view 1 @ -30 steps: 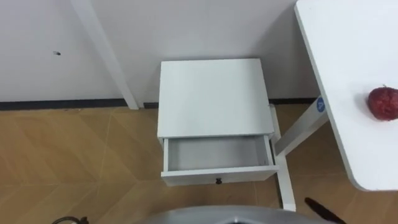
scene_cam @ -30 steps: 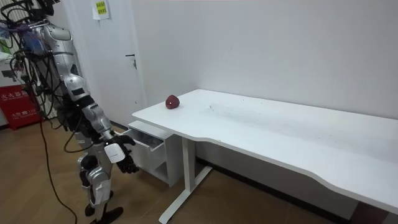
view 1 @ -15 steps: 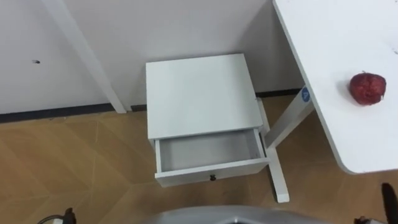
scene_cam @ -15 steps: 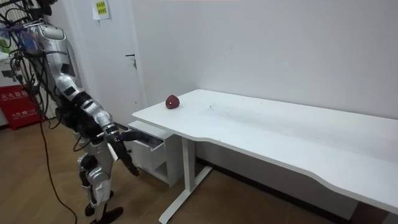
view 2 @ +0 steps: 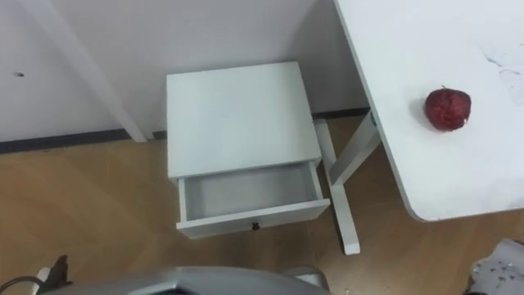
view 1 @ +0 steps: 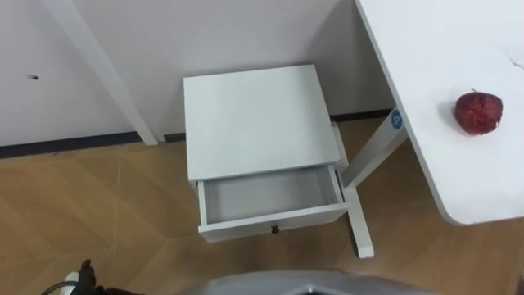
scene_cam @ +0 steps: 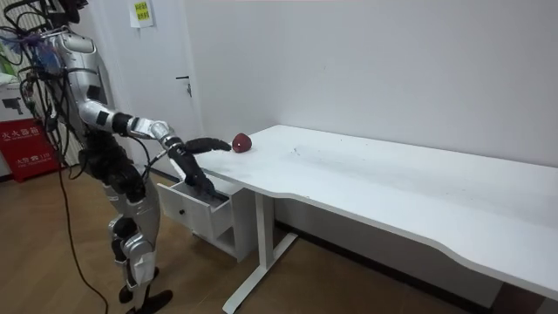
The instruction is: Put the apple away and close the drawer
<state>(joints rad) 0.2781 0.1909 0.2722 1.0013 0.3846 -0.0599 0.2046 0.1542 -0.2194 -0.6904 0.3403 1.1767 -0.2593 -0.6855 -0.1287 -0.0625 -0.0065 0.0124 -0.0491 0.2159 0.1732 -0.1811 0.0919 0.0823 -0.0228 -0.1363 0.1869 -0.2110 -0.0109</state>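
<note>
Count log | one apple (view 1: 480, 111); one open drawer (view 1: 274, 223); one white cabinet (view 1: 254, 119); one white desk (view 1: 434, 49)

the robot stands upright at the left of the room view, its right arm held out at chest height toward the frame's centre, right hand (scene_cam: 209, 144) flat with fingers straight. the left hand (scene_cam: 193, 173) sits lower, angled downward.
</note>
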